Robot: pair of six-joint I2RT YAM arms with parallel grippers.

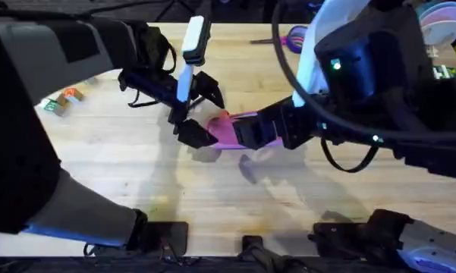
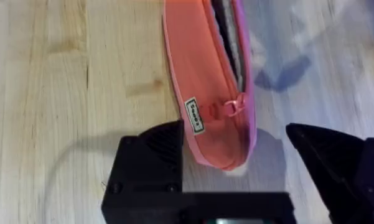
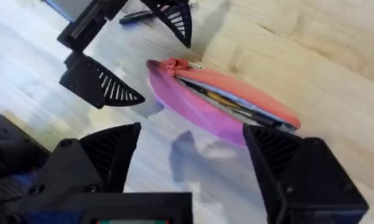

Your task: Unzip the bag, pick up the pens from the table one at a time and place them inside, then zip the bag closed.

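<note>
— In the middle of the desk [image 1: 136,174], that's where the bag [image 1: 231,130] lies, flat on the wood. See it?

— Yes, pink, with both arms crowding over it. Is the zip done up?

— No, it gapes. From the right wrist you can look straight into the slit, and there are pens [image 3: 227,102] lying inside, something yellowish and something dark among them.

— And the zip pull?

— Down by one end of the bag, next to a little white label [image 2: 194,116]. The left wrist view has it plain.

— What's the left claw [image 1: 193,114] doing?

— Spread wide, straddling that end. One finger is just beside the bag's edge, perhaps touching it, I can't say for sure. The other stands well clear on the far side. It holds nothing.

— The right claw [image 3: 193,162]?

— Wide too, hanging near the long side of the bag, nothing between its fingers.

— Anything else on the desk?

— A small green and orange thing [image 1: 62,101] off towards the left edge, and something purple [image 1: 296,38] at the far side. I can't make out what either is.
</note>
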